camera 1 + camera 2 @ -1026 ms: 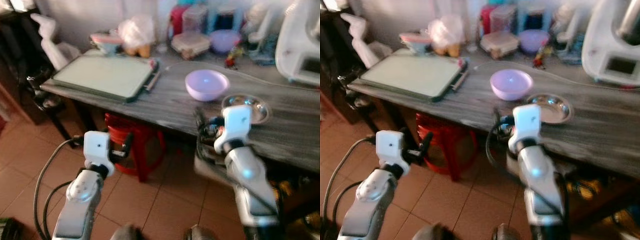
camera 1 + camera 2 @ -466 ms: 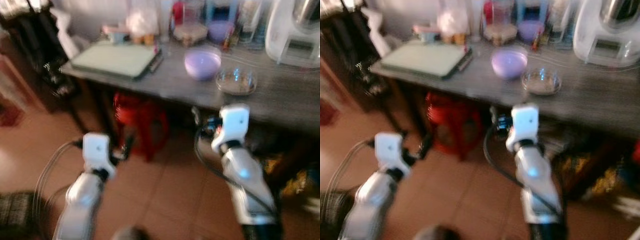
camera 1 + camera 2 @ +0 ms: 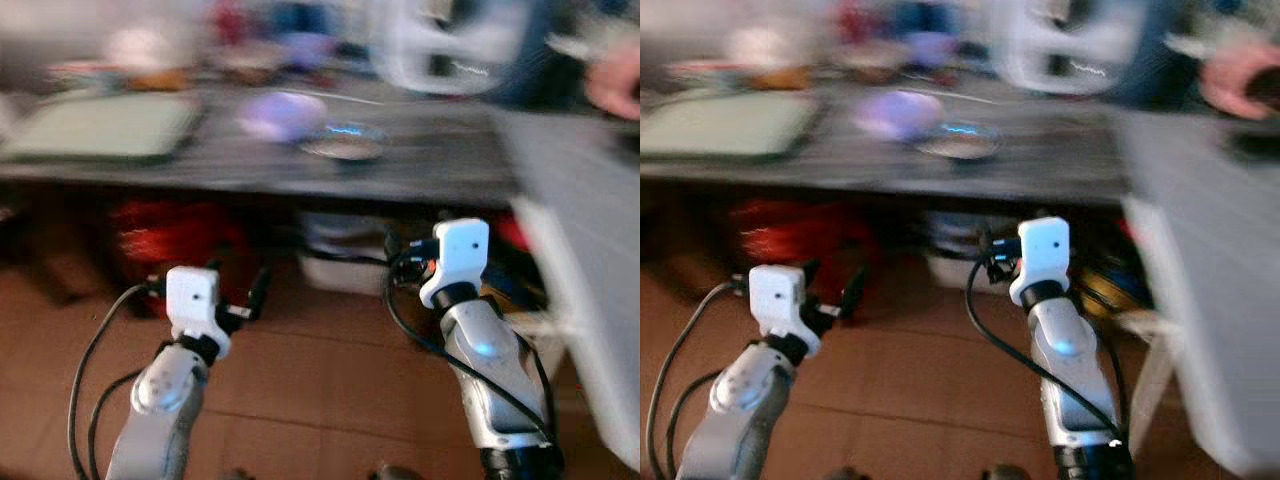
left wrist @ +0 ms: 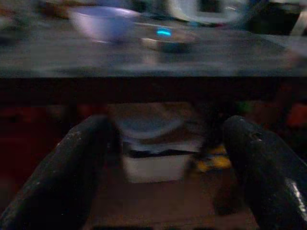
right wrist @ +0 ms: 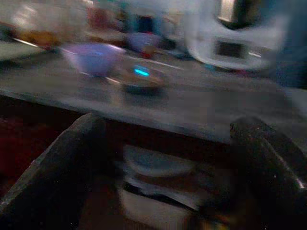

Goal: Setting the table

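Observation:
The whole scene is blurred. A purple bowl (image 3: 283, 113) and a shallow metal dish (image 3: 343, 147) stand side by side on the dark grey table (image 3: 440, 170). Both also appear in the wrist views, the bowl (image 4: 103, 23) and the dish (image 5: 139, 76) ahead on the tabletop. My left gripper (image 4: 165, 129) is open and holds nothing; it hangs a little above table height over the floor. My right gripper (image 5: 168, 124) is open too, a little higher, short of the table's front edge. Both arms reach forward, the left gripper (image 3: 205, 285) and the right gripper (image 3: 430, 250) well apart.
A green tray (image 3: 105, 128) lies at the table's left end, a white appliance (image 3: 445, 45) at the back. A red stool (image 3: 170, 235) and a white box (image 3: 345, 262) sit under the table. A pale surface (image 3: 590, 260) fills the right side, with a person's hand (image 3: 615, 85) above it.
The camera has swung to the right, so the table and its things have slid left in the picture. The pale surface and the person's hand have come into view. Both arms keep their pose.

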Tool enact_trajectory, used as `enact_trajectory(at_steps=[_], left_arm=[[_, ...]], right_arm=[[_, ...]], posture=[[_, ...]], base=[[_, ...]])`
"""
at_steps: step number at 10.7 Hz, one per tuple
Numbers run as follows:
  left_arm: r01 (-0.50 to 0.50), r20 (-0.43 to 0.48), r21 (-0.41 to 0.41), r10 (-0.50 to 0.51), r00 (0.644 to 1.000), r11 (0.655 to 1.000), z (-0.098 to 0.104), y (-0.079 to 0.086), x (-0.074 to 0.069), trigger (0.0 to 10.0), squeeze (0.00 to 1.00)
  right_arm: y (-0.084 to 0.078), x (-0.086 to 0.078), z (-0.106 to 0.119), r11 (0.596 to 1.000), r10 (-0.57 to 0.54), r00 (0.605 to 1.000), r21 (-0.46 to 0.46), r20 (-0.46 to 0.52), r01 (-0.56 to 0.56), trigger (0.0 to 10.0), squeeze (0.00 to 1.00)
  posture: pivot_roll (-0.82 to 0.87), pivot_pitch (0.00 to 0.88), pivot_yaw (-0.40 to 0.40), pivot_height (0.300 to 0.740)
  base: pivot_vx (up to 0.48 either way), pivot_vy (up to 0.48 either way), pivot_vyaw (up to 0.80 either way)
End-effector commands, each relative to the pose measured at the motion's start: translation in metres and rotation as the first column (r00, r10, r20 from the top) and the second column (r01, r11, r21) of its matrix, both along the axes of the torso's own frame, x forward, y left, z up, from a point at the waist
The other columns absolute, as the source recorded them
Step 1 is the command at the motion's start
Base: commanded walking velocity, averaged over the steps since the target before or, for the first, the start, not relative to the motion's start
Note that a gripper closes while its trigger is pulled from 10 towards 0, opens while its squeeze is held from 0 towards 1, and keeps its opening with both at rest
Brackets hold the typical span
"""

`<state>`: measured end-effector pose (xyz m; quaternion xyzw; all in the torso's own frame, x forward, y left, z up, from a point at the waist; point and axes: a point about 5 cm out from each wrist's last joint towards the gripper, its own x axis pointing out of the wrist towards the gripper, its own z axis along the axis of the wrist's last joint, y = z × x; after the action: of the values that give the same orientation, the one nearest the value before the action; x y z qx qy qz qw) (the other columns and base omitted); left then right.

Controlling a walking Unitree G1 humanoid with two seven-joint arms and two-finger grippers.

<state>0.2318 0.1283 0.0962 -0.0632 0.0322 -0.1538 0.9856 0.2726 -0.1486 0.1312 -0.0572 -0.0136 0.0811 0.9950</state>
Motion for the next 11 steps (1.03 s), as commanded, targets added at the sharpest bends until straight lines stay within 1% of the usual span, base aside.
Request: enact_trajectory(at_steps=[1,2,7,9,11], left_arm=[[-0.001,0.007,0.012,0.001,1.0,1.0,0.0018,0.0049,-0.0005,10.0,0.0],[0.005,0.007,0.011,-0.005,1.0,1.0,0.0016,0.0049,-0.0004,10.0,0.0],[0.004,0.012,0.021,-0.004,1.0,1.0,0.0017,0.0052,-0.0009,10.0,0.0],[0.011,0.014,0.025,-0.011,1.0,1.0,0.0023,0.003,-0.0009,10.0,0.0],[0.012,0.008,0.039,-0.012,1.0,0.999,0.0021,0.0023,0.0009,10.0,0.0]], right_arm=[[0.004,0.0013,0.003,1.0,0.01,1.0,0.021,0.007,-0.01,10.0,0.0],[0.0042,0.001,0.0026,1.0,0.017,1.0,0.021,0.005,-0.017,10.0,0.0],[0.0031,0.0011,0.0022,0.999,0.03,1.0,0.014,0.0,-0.03,10.0,0.0],[0.0006,0.0044,0.0021,1.0,0.012,1.0,0.026,-0.014,-0.012,10.0,0.0],[-0.0033,0.0079,0.0008,1.0,-0.008,0.999,0.024,-0.031,0.008,10.0,0.0]], posture=[[-0.01,0.0,0.054,0.74],[-0.02,0.0,0.055,0.74],[-0.02,0.0,0.048,0.74],[-0.02,0.0,0.048,0.74],[-0.02,0.0,0.05,0.74]], base=[[0.0,-0.469,-0.76],[0.0,-0.465,-0.75],[0.0,-0.465,0.0],[0.0,-0.441,0.0],[0.287,-0.382,0.0]])
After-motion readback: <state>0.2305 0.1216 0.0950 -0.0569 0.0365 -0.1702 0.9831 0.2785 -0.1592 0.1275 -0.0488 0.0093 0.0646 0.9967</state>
